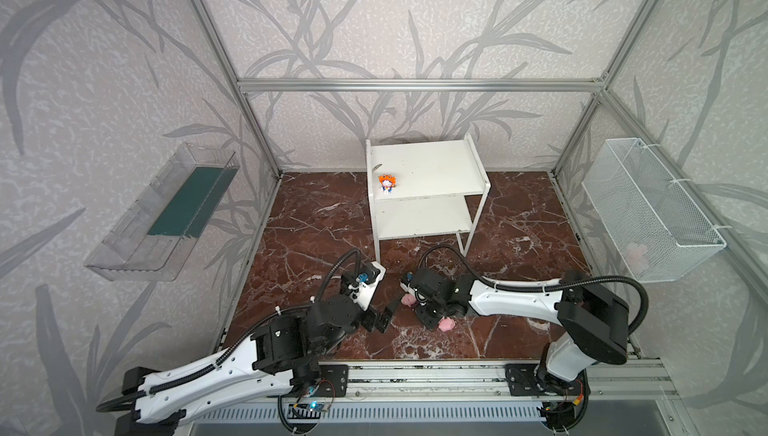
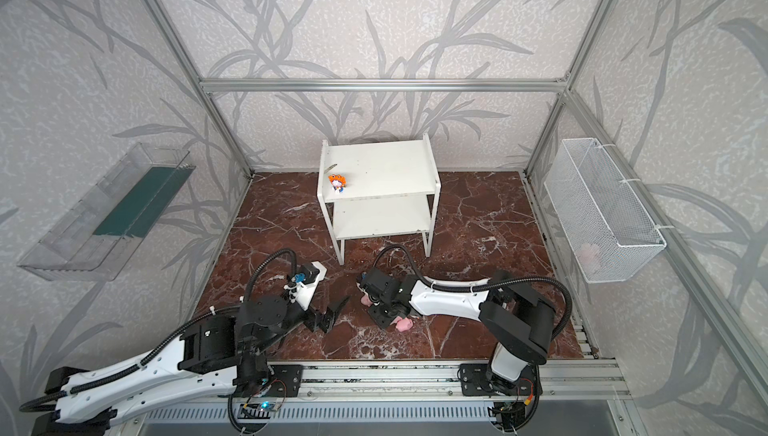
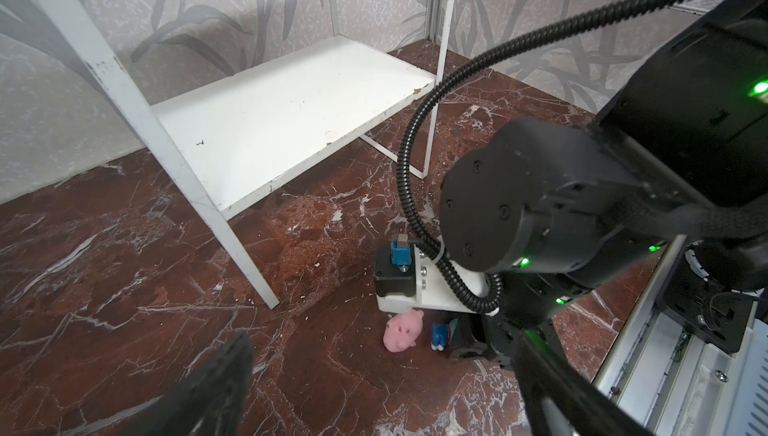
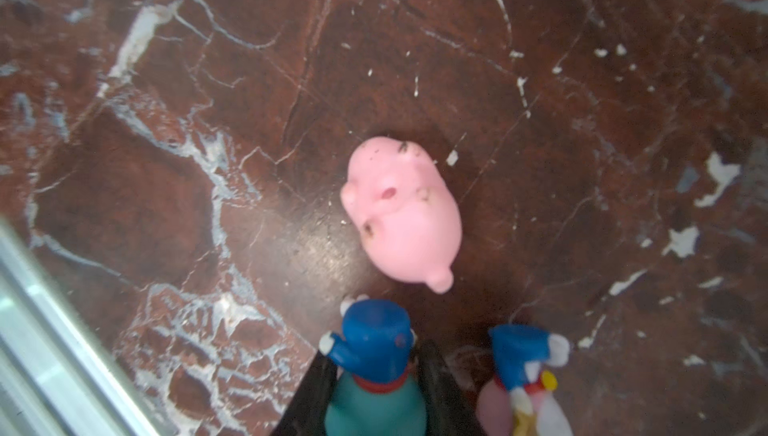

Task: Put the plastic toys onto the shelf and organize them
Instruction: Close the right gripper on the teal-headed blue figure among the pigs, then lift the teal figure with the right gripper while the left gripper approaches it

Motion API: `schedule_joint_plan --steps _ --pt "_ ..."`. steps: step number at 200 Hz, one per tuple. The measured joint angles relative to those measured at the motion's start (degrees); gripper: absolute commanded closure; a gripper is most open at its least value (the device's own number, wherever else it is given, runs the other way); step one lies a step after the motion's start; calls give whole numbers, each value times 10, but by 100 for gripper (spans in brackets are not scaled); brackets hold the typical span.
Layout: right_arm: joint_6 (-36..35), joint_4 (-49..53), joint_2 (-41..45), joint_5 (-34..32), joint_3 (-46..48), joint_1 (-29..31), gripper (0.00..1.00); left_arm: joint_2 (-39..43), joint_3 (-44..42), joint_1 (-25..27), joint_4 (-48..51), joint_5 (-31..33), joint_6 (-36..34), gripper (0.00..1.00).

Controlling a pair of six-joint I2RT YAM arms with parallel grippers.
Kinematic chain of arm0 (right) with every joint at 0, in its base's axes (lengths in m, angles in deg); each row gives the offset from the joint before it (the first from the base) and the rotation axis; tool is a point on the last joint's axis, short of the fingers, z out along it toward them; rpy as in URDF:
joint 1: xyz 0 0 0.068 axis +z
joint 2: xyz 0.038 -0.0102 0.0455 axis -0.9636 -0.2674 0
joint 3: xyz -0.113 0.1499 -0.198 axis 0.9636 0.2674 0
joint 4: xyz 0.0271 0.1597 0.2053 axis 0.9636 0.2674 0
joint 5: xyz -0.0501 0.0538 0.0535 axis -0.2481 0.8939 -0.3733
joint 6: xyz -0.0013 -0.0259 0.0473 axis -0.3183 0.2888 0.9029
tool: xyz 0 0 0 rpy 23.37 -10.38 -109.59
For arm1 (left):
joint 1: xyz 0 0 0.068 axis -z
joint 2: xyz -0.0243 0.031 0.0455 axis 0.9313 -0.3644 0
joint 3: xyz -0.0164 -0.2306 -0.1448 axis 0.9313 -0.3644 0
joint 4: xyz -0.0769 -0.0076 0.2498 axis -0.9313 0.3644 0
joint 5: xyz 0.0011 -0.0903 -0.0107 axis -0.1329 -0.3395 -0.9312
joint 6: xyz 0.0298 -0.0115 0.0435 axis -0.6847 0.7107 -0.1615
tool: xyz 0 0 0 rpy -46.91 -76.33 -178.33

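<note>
Top views: the left arm is folded, its elbow out to the left. The left hand (image 1: 382,318) is high over the surface (image 1: 324,221), its jaws spread wide and holding nothing. The right arm is bent at the elbow with the forearm near level and the wrist tipped down. The right hand (image 1: 424,306) points at the surface, fingertips hidden under its own body. A pink pig (image 1: 409,300) pokes out beside it. A pink toy (image 1: 446,324) lies on the rail side, too small to tell which. The shelf (image 1: 436,163) stands at the back, with flat white boards and thin legs. An orange-capped figurine (image 1: 388,184) stands upright on its top board, near the front left corner. The surface is glossy red-brown marble with white veins.

Left wrist: black fingers (image 3: 216,388) far apart, released. The lower shelf board is matte white with chipped edges. The pig lies just beside the blue legs of the teal-hooded figurine (image 3: 439,335).

Right wrist, blurry: the teal-hooded figurine sits between two black fingers (image 4: 309,396) that press its sides, so it is grasped. A pink-hooded figurine (image 4: 523,375) is just outside one finger. The pig is smooth, rounded and dirt-specked, just ahead of them and apart.
</note>
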Motion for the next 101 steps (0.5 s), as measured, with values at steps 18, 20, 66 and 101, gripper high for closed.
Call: schedule_joint_plan --steps 18,20,66,101 --pt "-11 10 31 27 2 -13 78 -17 0 0 -3 -1 0 1" --pt "-14 11 36 32 2 -17 78 -19 0 0 -4 -1 0 1" --pt "-70 85 116 146 -8 -87 79 -52 -20 0 -31 -28 -10 1" --pt "-128 175 160 243 -32 -112 80 -55 -49 0 -71 -100 -41 5"
